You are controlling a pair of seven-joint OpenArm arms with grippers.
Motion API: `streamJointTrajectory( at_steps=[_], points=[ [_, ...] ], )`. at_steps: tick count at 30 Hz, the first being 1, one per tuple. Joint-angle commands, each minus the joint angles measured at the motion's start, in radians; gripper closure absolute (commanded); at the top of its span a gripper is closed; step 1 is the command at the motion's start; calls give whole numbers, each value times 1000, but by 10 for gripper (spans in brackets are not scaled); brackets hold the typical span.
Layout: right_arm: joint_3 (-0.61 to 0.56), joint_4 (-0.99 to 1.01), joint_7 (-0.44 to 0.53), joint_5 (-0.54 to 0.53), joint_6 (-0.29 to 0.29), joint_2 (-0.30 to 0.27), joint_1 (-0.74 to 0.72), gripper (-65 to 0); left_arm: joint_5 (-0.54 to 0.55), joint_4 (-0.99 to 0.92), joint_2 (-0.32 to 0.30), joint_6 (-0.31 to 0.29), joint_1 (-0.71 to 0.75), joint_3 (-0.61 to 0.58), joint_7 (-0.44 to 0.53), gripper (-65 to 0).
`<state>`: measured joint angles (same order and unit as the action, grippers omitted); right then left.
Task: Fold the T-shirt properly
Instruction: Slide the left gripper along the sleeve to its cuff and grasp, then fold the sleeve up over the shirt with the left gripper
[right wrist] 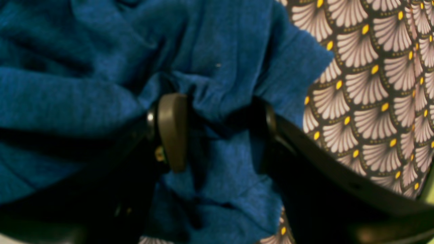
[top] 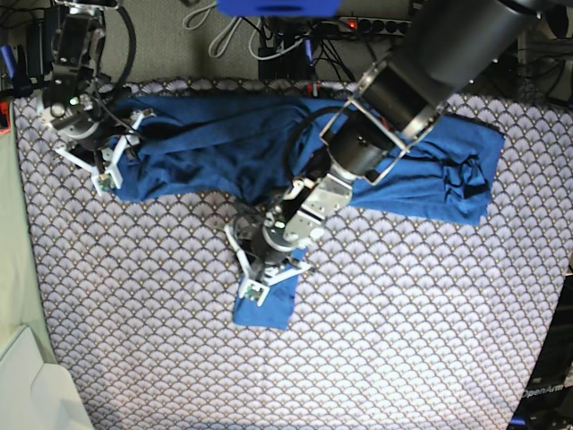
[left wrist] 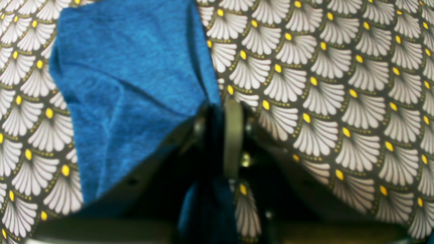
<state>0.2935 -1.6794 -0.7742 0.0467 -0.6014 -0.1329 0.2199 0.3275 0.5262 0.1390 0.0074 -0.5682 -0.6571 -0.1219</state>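
The blue T-shirt (top: 206, 143) lies spread and rumpled across the far half of the table, one sleeve reaching toward the middle. My left gripper (top: 260, 282) is over that sleeve's end. In the left wrist view it (left wrist: 220, 108) is shut on a pinch of the T-shirt (left wrist: 125, 84), the cloth fanning out ahead of the olive pad (left wrist: 233, 135). My right gripper (top: 106, 175) sits at the shirt's far-left corner. In the right wrist view it (right wrist: 220, 115) stands open, with bunched T-shirt (right wrist: 84, 84) fabric between its wide-apart fingers (right wrist: 173, 132).
The scallop-patterned table cover (top: 403, 313) lies under everything. Cables and a power strip (top: 358, 22) run behind the table's far edge. A white object (top: 36, 385) sits off the table's left front corner. The left arm's thick body (top: 430, 63) crosses above the shirt's right part.
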Motion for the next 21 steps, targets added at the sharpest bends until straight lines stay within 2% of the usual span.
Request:
streamJointTrajectory(
  at_steps=[1, 3, 7, 13, 21],
  points=[
    [3, -12, 8, -8, 2, -11, -6, -290, 6, 18, 1, -2, -25, 1, 0, -3],
    [3, -12, 8, -8, 2, -12, -6, -290, 6, 24, -6, -2, -23, 10, -3, -3],
    [0, -11, 8, -8, 2, -12, -7, -290, 6, 93, -25, -2, -20, 101, -9, -3],
    [5, 22, 8, -6, 2, -14, -27, -290, -1, 348, -100, -2, 44, 201, -178, -3],
    [6, 38, 8, -6, 2, -14, -27, -290, 5, 665, -226, -2, 158, 244, -319, -3]
  ],
)
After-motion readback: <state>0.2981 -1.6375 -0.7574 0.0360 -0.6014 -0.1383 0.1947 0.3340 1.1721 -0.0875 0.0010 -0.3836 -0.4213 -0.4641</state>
